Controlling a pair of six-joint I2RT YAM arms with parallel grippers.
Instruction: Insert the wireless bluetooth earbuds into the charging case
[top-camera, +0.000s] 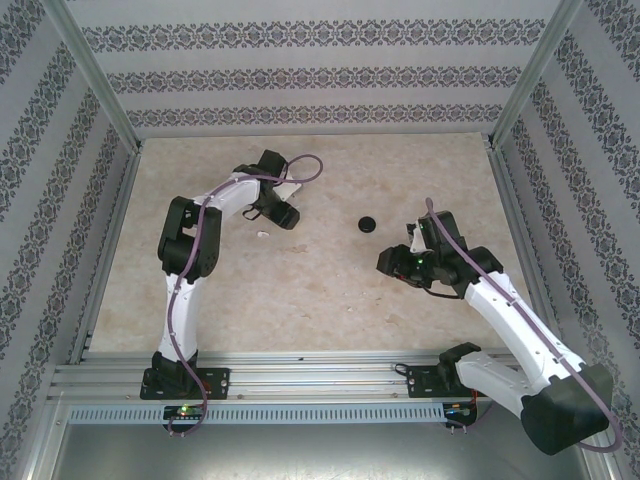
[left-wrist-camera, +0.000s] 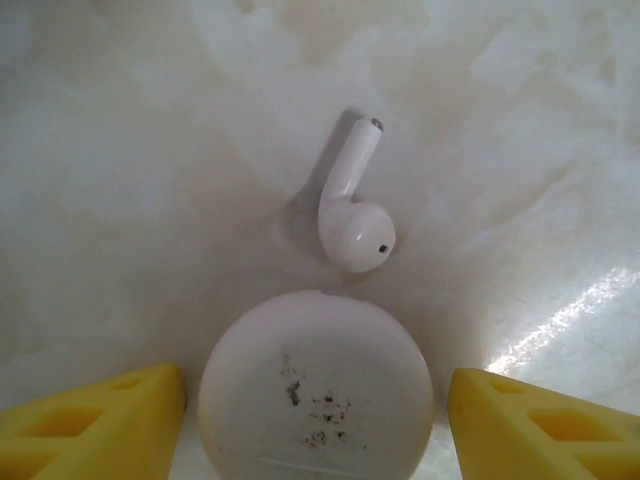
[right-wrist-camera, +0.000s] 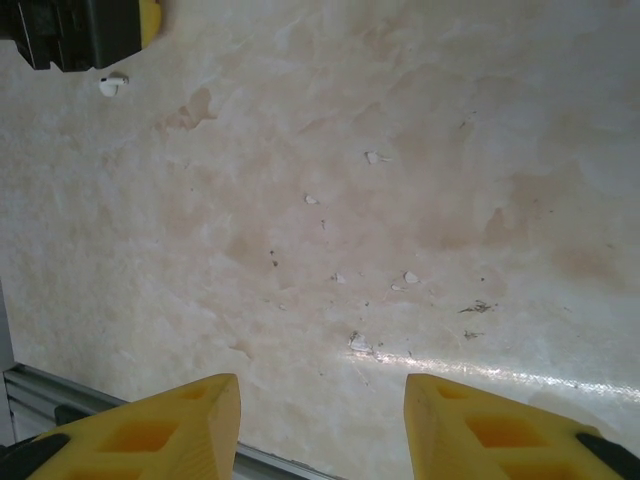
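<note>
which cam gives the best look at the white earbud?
Left wrist: the white earbud lies close up, stem and bud sharp, just beyond the round white case. Top external shows it as a small white speck; right wrist as a tiny far-off fleck.

The table (top-camera: 330, 300) has a smooth, marble-patterned beige top with a soft sheen. Light glares off it in a bright streak, and small pale chips and dark specks mark it. The white earbud (left-wrist-camera: 352, 215) is glossy, smooth plastic, its stem ending in a small grey metallic tip. The round white case (left-wrist-camera: 315, 390) is matt plastic, scuffed with dark flecks. The left gripper's fingers (left-wrist-camera: 95, 425) and the right gripper's fingers (right-wrist-camera: 150, 430) are matt yellow plastic. The round black puck (top-camera: 367, 224) looks dull. Ribbed, brushed metal rails (top-camera: 300, 375) run along the table's near edge. The walls (top-camera: 300, 75) are matt and printed; whether paper or cloth is unclear.
</note>
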